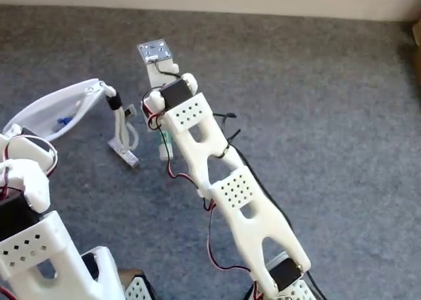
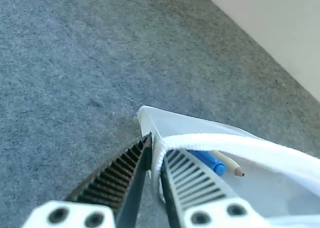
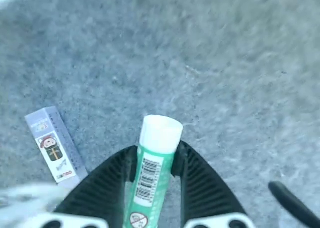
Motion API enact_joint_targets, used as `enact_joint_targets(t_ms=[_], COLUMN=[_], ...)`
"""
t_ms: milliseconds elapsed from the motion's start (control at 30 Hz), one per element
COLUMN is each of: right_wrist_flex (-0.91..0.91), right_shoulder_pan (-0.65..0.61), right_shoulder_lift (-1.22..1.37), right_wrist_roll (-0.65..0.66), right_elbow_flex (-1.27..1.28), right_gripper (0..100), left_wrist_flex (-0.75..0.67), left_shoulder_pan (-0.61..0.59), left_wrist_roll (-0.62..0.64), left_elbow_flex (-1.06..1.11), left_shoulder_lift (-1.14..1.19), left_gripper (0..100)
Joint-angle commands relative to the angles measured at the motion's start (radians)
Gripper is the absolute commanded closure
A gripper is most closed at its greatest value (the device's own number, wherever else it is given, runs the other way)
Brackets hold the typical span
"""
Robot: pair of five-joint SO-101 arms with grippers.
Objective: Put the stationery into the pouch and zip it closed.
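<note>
Left gripper (image 2: 155,147): fingers pinched tight on the rim of the white pouch (image 2: 200,125), whose mouth stands open. Inside it we see 1 blue pen (image 2: 210,163) and 1 pencil (image 2: 227,165) lying side by side.

Right gripper (image 3: 157,149): fingers clamped on 1 green glue stick (image 3: 149,178), white cap pointing away from the wrist. We log it apart from the pouch, over the grey carpeted surface (image 3: 240,63).

1 small grey box (image 3: 52,148) lies flat on that surface, near the glue stick.
</note>
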Motion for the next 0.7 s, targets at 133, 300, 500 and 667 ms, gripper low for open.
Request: enact_joint_targets(t_ms=[133, 300, 500, 667], right_wrist_flex=[0.019, 0.021, 0.021, 0.021], right_shoulder_pan=[0.013, 0.031, 0.062, 0.058], right_shoulder_lift=[-0.084, -0.131, -0.154, -0.157], right_wrist_roll=[0.012, 0.012, 0.014, 0.014], right_elbow_flex=[-0.111, -0.111, -0.111, -0.111], right_gripper=[99.5, 99.5, 99.5, 99.5], left_wrist_flex=[-0.026, -0.026, -0.031, -0.032], left_shoulder_pan=[0.091, 0.091, 0.091, 0.091], left_wrist_roll=[-0.048, -0.068, -0.074, -0.074], left_elbow_flex=[-0.015, -0.015, -0.015, -0.015], left_shoulder_lift=[-0.027, -0.027, -0.027, -0.027], left_gripper=[99, 99, 99, 99])
